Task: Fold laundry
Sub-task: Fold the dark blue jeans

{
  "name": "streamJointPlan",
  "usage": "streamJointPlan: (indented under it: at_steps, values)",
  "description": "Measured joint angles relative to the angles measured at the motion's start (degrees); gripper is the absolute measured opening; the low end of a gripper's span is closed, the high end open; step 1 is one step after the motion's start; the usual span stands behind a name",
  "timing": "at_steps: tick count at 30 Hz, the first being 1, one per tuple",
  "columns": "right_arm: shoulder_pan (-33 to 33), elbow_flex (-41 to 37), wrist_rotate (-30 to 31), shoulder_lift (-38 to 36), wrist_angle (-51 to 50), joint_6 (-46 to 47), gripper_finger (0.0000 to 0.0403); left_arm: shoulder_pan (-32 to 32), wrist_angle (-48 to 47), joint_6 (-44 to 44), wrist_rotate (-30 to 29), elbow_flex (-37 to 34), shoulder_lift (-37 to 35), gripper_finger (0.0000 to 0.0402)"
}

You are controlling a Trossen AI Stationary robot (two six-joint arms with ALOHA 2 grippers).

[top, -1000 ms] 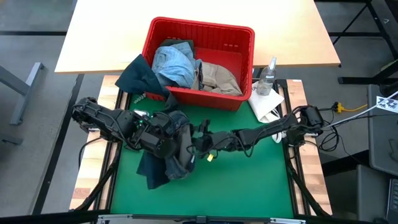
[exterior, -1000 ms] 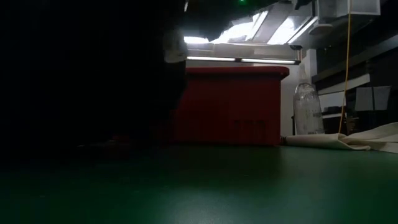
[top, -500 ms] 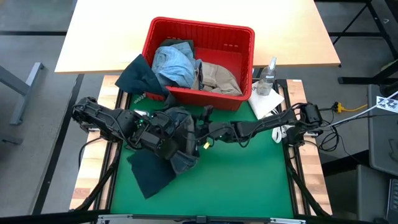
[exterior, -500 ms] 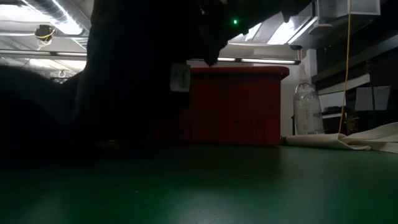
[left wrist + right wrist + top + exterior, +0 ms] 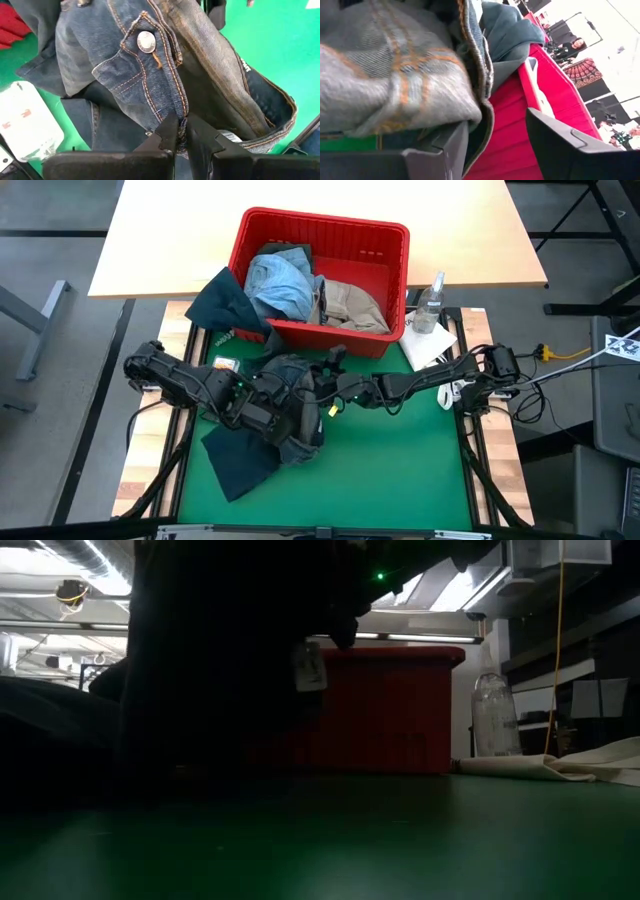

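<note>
Green matting covers the surface (image 5: 400, 470), with a pale wooden top beyond it at twelve o'clock. On that boundary a red basket (image 5: 390, 240) is seen, holding light blue denim (image 5: 280, 282) and a beige khaki piece (image 5: 352, 305); a dark navy piece (image 5: 225, 302) is draped over its rim at the nine o'clock side. A clear bottle (image 5: 431, 302) and a white cloth (image 5: 432, 345) are placed at about two o'clock from the mat's centre.

The dark navy jeans (image 5: 285, 405) are bunched just left of the mat's centre, with one part spread flat toward seven o'clock. The left hand (image 5: 181, 136) is pinched nearly shut on the jeans' waistband edge, close under the metal button (image 5: 145, 41). A white tag (image 5: 309, 667) is seen hanging from the lifted garment in the low view.

The right hand (image 5: 322, 383) is brought against the jeans from the three o'clock side. Its fingers (image 5: 570, 145) are spread wide, and denim is lying over one of them; whether the fabric is actually gripped cannot be told.
</note>
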Motion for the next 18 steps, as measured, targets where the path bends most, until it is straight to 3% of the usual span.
streamJointPlan:
  at_steps: [10, 18]
  values:
    - [0.0, 0.1, -2.5, -1.3, -13.7, -2.6, 0.0198, 0.0, -0.5, 0.0, 1.2, 0.0, 1.8, 0.0020]
    - [-3.0, 0.0, -16.0, -1.2, -22.1, 5.3, 0.0198, -0.1, -0.5, 0.2, 1.4, 0.0, 1.8, 0.0020]
